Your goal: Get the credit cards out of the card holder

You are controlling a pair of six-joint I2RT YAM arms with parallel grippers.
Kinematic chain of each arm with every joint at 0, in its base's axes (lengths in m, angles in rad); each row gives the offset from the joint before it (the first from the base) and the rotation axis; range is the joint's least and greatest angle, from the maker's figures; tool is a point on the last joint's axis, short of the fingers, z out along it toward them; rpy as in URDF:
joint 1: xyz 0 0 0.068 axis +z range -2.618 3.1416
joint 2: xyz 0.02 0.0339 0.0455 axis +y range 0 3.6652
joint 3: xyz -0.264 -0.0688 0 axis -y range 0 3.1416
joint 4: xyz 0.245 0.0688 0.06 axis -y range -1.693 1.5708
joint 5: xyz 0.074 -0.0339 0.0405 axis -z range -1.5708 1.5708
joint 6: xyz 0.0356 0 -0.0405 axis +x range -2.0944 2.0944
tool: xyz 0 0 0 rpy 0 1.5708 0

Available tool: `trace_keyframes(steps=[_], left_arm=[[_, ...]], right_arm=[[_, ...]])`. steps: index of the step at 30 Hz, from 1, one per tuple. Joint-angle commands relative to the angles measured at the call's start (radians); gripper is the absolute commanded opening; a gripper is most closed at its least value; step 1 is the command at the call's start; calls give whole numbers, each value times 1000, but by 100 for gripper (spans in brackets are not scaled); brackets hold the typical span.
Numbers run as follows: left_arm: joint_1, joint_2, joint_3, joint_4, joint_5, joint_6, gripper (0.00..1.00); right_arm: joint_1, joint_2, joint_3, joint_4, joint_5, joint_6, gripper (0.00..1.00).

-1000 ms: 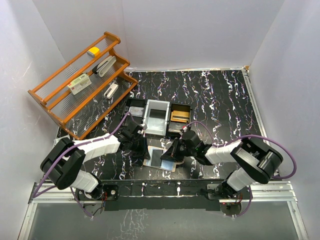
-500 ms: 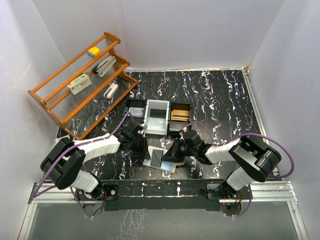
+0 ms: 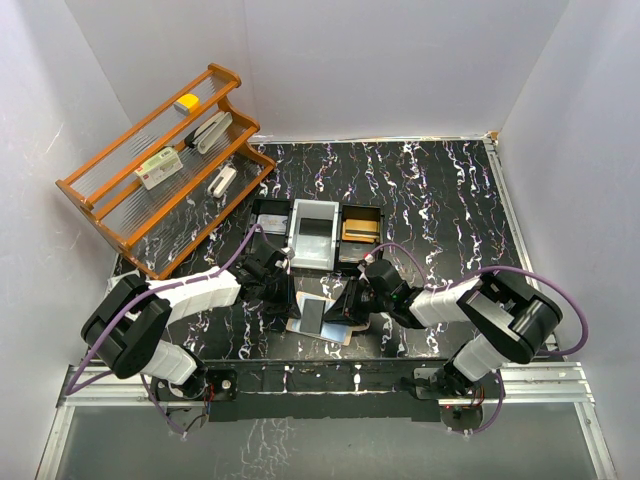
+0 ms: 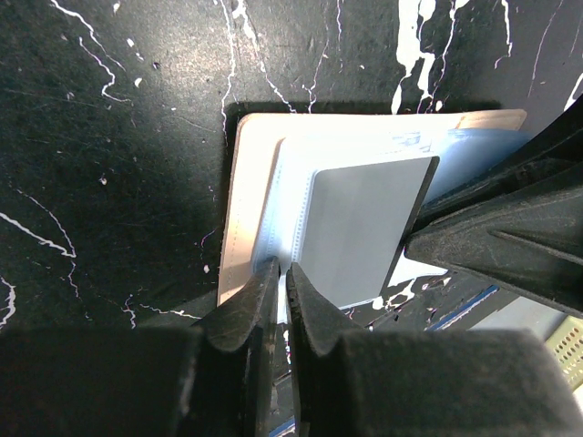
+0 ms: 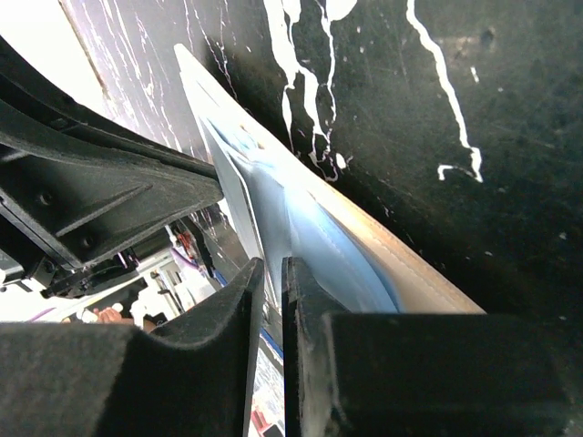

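Compared with a second ago, the right gripper (image 5: 271,266) has slid a little nearer the arms' bases along the right edge of the card on the card holder (image 4: 248,191). The blue-grey credit card (image 4: 364,228) on the holder now lies slightly more skewed in the top view, while the left arm has not moved. Both arms reach low and inward from their bases, forearms nearly level with the table (image 3: 440,200), and their grippers meet from opposite sides over the holder. It lies open and flat, close in front of the bases, with the card resting on its pale blue inner face. The left gripper (image 4: 281,269) is clenched to a thin slit with its tips at the holder's left edge. Whether any of that edge is pinched cannot be told. The right gripper's jaws stand a narrow slit apart, with the thin edge of the blue inner layer running toward the gap, and it is unclear whether they clamp it. Just beyond the holder sits a three-compartment tray (image 3: 297,235), with orange-brown cards (image 3: 360,232) in its right compartment. At the far left, a wooden rack (image 3: 110,215) stands by the wall.
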Motion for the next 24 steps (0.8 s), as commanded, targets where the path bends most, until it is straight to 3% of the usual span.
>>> trace_keyframes(steps=[1, 7, 15, 24], left_arm=[[-6, 25, -19, -52, -25, 14, 8], [-7, 24, -9, -58, -16, 25, 8], [-7, 17, -11, -67, -25, 20, 8], [-7, 17, -9, -79, -39, 24, 8]], right_arm=[[0, 13, 38, 50, 3, 19, 14], [0, 36, 50, 85, 1, 39, 16], [12, 34, 47, 79, 32, 40, 1], [7, -36, 8, 31, 9, -11, 0]])
